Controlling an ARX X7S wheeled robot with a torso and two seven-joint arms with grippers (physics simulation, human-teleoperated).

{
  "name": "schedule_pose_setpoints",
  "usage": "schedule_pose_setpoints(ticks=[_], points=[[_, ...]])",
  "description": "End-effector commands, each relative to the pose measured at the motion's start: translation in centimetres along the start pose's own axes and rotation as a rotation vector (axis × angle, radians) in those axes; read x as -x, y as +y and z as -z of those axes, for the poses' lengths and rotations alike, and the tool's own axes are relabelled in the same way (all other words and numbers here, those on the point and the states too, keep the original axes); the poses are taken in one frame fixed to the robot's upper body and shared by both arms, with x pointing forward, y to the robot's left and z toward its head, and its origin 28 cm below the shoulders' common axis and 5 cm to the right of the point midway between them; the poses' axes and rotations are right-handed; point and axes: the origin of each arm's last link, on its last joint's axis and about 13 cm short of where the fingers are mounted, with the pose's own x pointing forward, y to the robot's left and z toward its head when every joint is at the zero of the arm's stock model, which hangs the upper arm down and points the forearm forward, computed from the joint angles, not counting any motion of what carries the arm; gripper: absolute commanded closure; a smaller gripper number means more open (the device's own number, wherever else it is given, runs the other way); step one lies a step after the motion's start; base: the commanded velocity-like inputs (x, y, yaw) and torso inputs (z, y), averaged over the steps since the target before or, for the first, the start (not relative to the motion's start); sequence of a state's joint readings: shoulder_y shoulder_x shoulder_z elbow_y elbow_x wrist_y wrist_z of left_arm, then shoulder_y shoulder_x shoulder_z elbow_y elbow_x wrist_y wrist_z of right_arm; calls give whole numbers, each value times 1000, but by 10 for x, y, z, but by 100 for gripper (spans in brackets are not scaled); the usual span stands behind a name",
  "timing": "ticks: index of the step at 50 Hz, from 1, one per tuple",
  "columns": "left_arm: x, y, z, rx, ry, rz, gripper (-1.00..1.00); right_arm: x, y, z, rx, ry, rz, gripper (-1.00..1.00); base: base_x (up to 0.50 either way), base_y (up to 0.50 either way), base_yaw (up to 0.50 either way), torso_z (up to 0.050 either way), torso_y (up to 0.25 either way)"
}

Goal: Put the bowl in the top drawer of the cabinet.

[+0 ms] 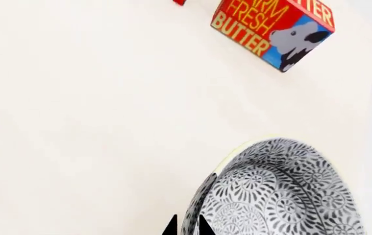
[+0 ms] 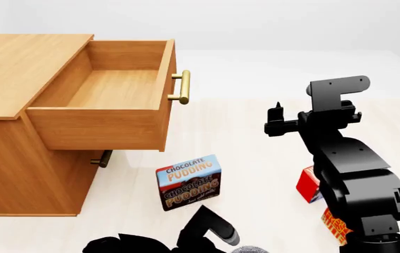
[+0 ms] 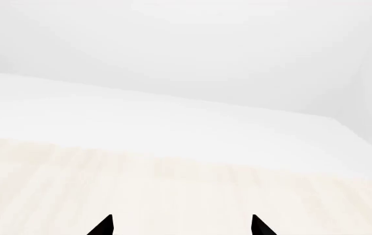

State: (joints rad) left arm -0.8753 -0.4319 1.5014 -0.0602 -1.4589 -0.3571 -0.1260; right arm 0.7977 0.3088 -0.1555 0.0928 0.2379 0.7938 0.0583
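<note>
Top drawer (image 2: 108, 92) of cabinet (image 2: 13, 158) stands pulled out at upper left, empty, ready to receive. Bowl (image 1: 284, 193) sits at lower right of left wrist view, left gripper (image 1: 187, 227) pinching its rim. Right gripper (image 3: 180, 226) spread wide, idle, holding nothing. Butter box (image 1: 271, 27) nearby.

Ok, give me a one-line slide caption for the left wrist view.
Left gripper pinching the rim of the speckled bowl above the pale surface, with a Farm Fresh Butter box beyond.

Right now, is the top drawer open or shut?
Open: the top drawer is pulled well out of the cabinet, its inside bare in the head view.
</note>
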Motion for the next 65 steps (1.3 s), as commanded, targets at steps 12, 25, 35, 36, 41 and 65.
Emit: schedule_pose_setpoints(ticks=[12, 25, 35, 36, 41, 65], points=[[57, -19, -33, 26, -258, -11, 100, 0, 0, -2, -2, -4, 4, -100, 0, 0, 0, 0, 0], [99, -13, -46, 28, -416, -70, 100, 6, -5, -8, -18, -20, 17, -100, 0, 0, 0, 0, 0], [129, -17, -49, 48, -509, -83, 100, 10, -8, -10, -25, -28, 27, -100, 0, 0, 0, 0, 0], [133, -17, -50, 55, -523, -82, 100, 10, -8, -9, -25, -28, 27, -100, 0, 0, 0, 0, 0], [154, -19, -58, 92, -584, -65, 100, 10, -8, -7, -24, -25, 24, -100, 0, 0, 0, 0, 0], [191, -14, -121, 107, -698, -201, 100, 13, 6, 4, -6, -20, -42, -100, 0, 0, 0, 0, 0]])
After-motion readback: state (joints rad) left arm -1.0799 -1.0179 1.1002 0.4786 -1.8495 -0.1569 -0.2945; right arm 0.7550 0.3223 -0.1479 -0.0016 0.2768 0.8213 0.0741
